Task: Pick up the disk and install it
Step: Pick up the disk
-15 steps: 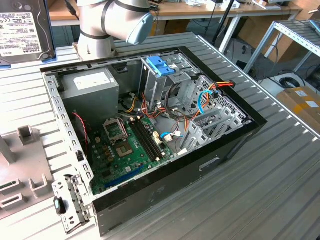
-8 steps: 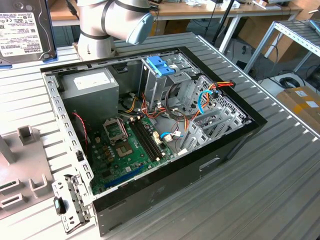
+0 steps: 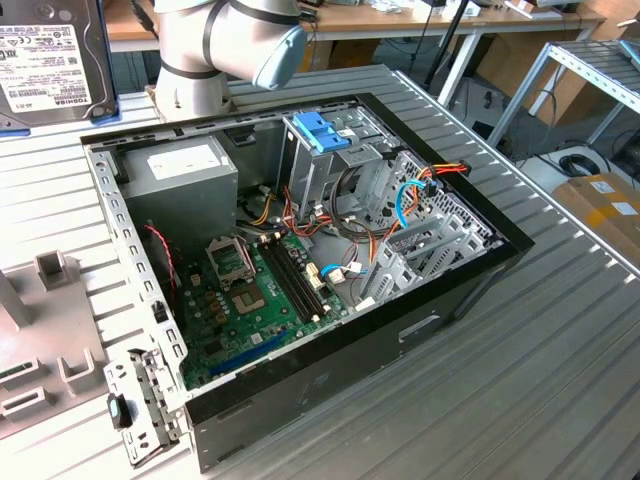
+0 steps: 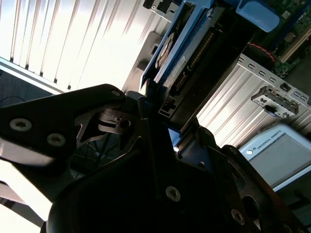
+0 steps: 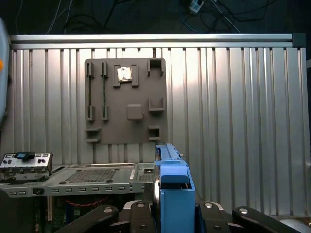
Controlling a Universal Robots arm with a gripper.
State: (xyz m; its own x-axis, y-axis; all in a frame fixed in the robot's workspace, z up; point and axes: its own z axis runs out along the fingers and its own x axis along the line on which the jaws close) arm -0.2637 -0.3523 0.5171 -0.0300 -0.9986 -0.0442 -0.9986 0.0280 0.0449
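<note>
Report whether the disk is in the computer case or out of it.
Out. The disk sits clamped in the tool, off to the exterior view's left of the open case.

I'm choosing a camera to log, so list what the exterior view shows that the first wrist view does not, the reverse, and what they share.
Exterior view: the robot arm, the drive cage with its blue handle and the coloured cables inside the open computer case, plus the labelled face of the disk. First wrist view: the gripper closed on the disk, seen edge-on along its blue rail. Both: the disk, the case, the grey fixture plate and the ribbed table.
</note>
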